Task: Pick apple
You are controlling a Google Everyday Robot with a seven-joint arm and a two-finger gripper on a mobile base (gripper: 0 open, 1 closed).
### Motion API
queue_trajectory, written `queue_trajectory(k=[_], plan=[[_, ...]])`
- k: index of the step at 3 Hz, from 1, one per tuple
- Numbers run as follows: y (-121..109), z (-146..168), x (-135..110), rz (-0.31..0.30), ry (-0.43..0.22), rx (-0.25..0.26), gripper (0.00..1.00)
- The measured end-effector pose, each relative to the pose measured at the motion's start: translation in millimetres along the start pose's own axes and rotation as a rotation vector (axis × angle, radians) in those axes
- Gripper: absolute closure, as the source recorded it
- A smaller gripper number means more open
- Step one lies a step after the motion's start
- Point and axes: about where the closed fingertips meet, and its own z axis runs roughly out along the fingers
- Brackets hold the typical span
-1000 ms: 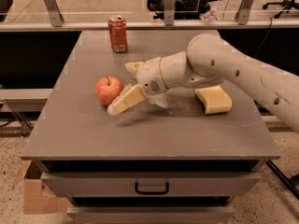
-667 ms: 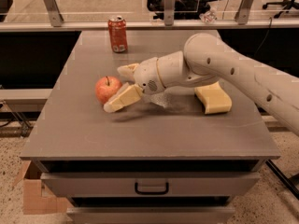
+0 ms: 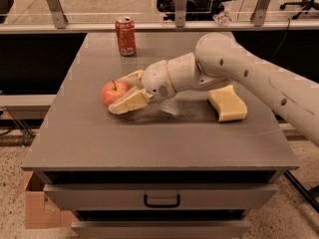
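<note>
A round red apple (image 3: pixel 111 91) with a short dark stem sits on the grey table (image 3: pixel 149 138), left of the middle. My gripper (image 3: pixel 125 90) reaches in from the right on a white arm. Its two cream fingers are spread, one behind the apple and one in front of it, with the apple's right side between them. The fingers look close to the apple or touching it; the apple still rests on the table.
A red soda can (image 3: pixel 125 36) stands at the back of the table. A yellow sponge (image 3: pixel 227 103) lies to the right under the arm. A patch of glare shows on the table near the middle. A drawer (image 3: pixel 162 199) is below; a cardboard box (image 3: pixel 37 210) is on the floor left.
The gripper has moved slightly left, from beside the apple to having its fingers around the apple's right side. The apple has not moved.
</note>
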Motion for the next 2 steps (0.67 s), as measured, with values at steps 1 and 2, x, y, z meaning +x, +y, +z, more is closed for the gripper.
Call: queue_trajectory(k=[1, 2], plan=[[2.2, -26.2, -25.9, -0.036, -0.053, 0.074, 0.94], [2.9, -69.6, -46.2, -0.065, -0.069, 0.176, 1.0]])
